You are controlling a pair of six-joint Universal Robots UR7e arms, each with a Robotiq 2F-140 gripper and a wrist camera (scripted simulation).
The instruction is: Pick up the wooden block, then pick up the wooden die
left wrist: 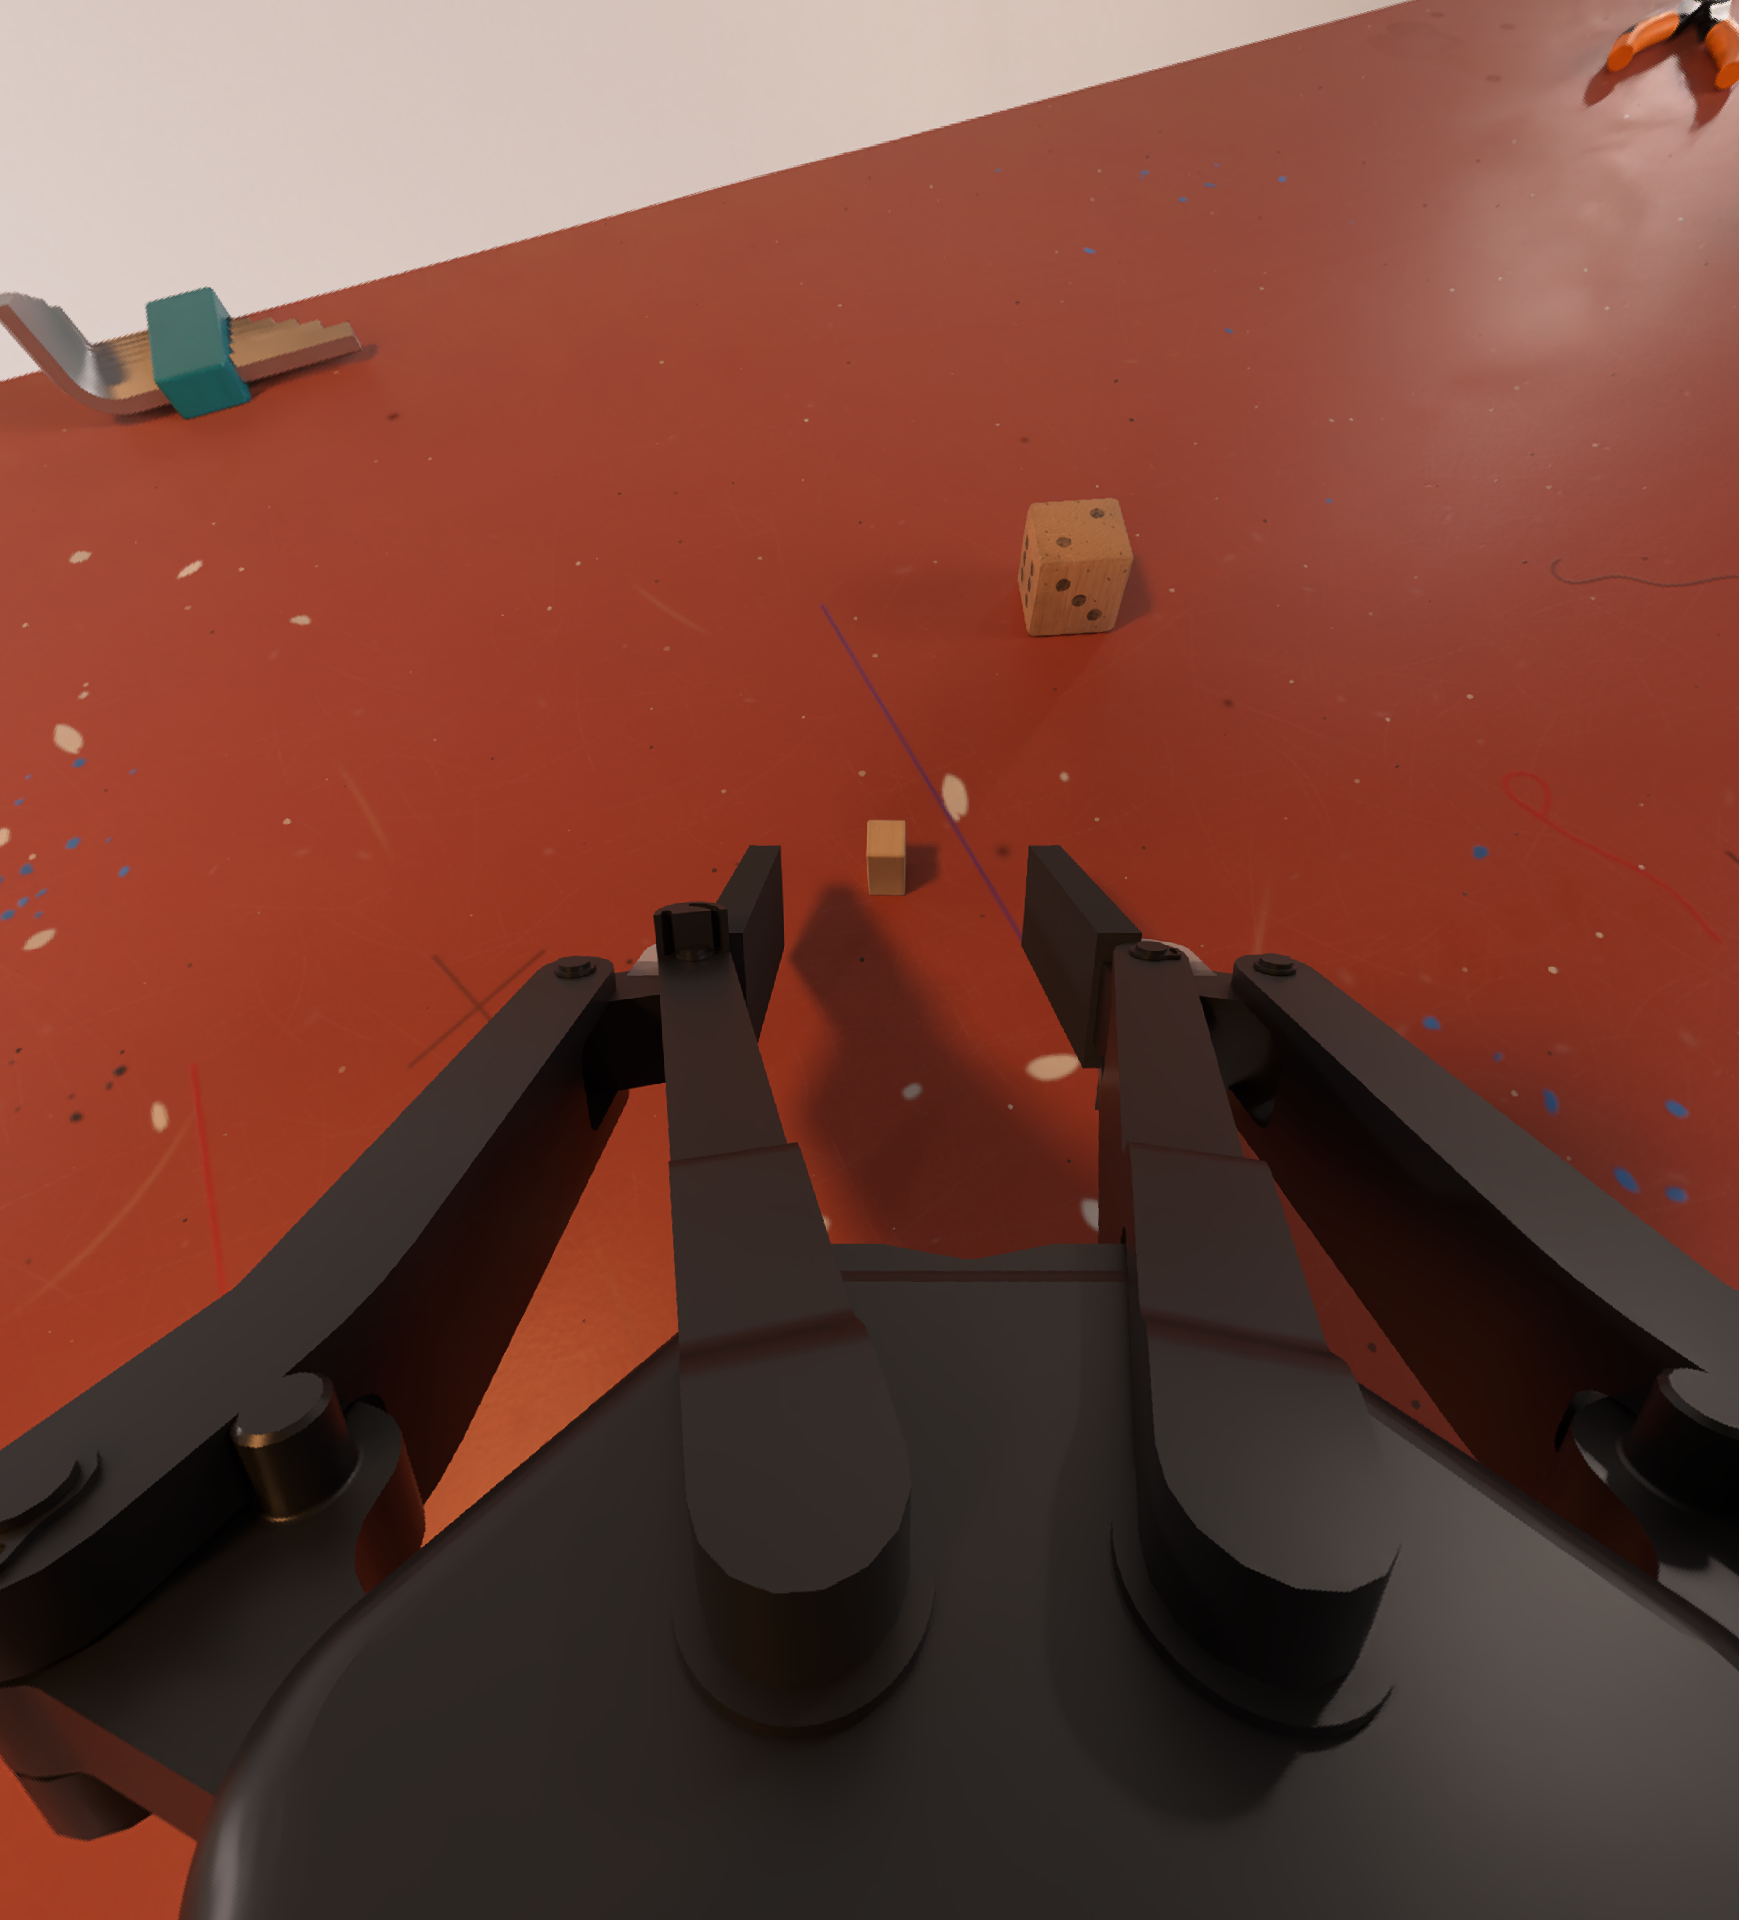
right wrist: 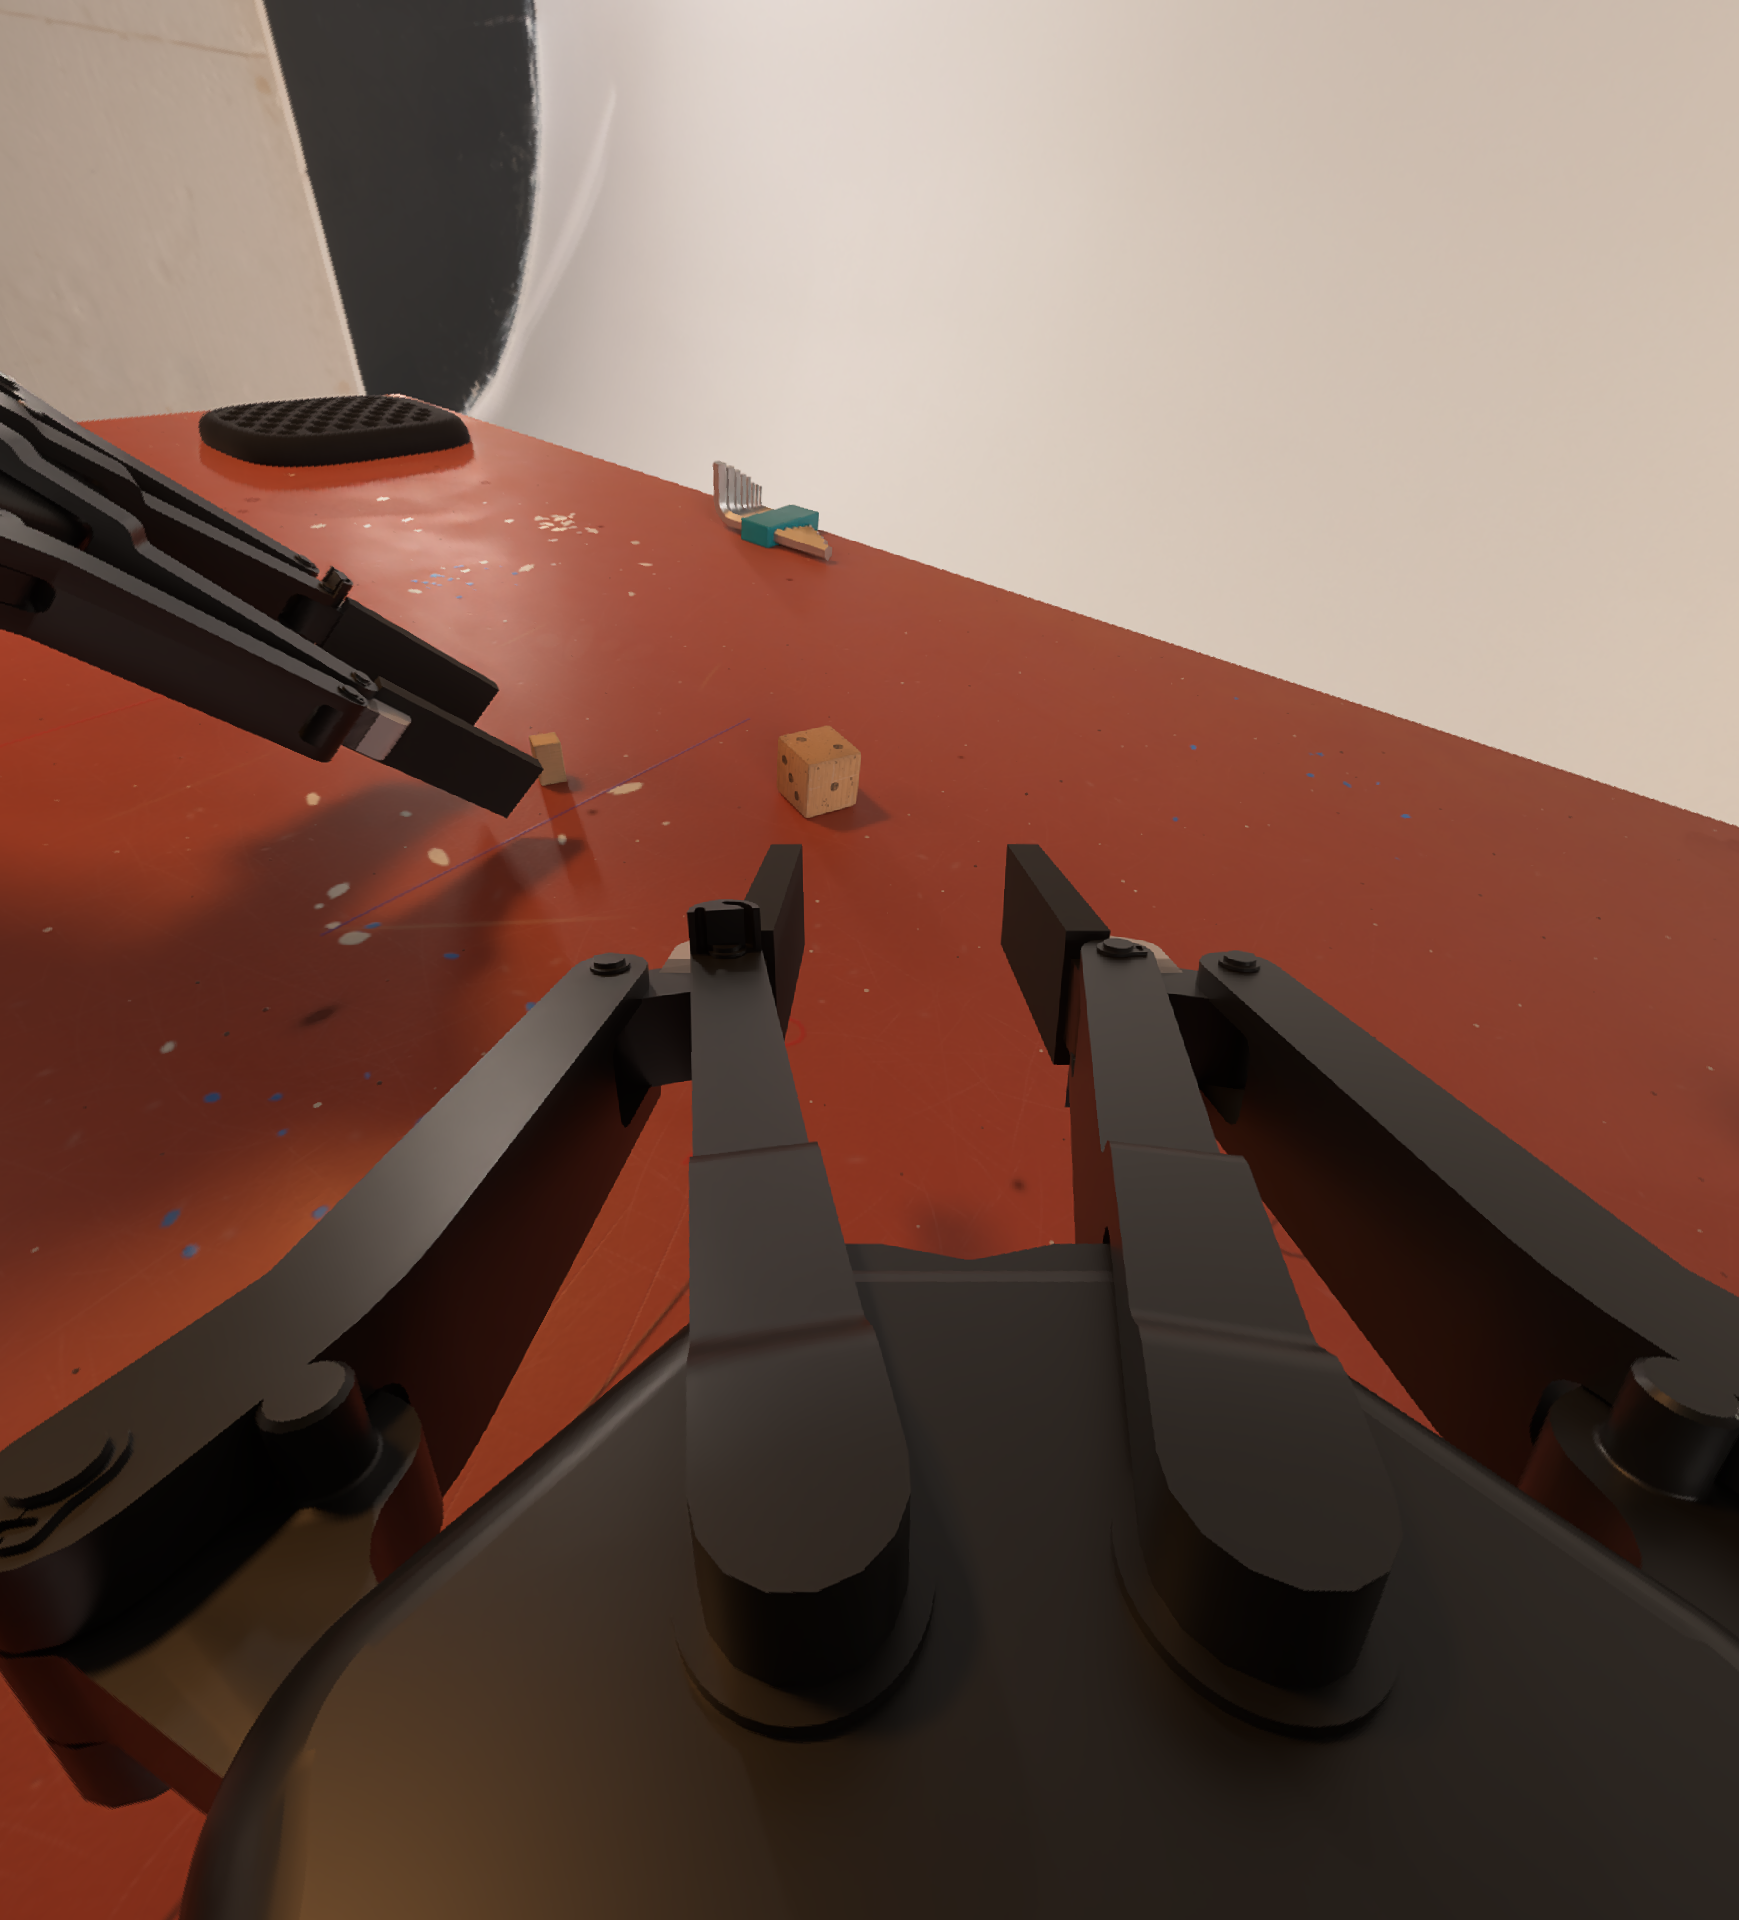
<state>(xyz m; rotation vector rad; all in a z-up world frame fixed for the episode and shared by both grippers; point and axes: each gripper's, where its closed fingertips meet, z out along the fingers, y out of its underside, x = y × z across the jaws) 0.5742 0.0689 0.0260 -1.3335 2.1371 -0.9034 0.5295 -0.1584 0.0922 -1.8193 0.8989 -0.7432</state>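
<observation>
A small pale wooden block (left wrist: 886, 856) stands on the red table, just ahead of my left gripper (left wrist: 901, 862), whose open jaws frame it from slightly above. The block also shows in the right wrist view (right wrist: 549, 757), right beyond the left gripper's fingertips (right wrist: 512, 781). A larger wooden die (left wrist: 1075, 566) with dark pips sits farther on and to the right; it also shows in the right wrist view (right wrist: 819, 770). My right gripper (right wrist: 901, 868) is open and empty, above the table a short way before the die.
A hex key set with a teal holder (left wrist: 190, 353) lies near the table's far edge, also in the right wrist view (right wrist: 777, 520). Orange-handled pliers (left wrist: 1680, 42) lie at the far right. A black perforated pad (right wrist: 335, 428) sits at the far left corner.
</observation>
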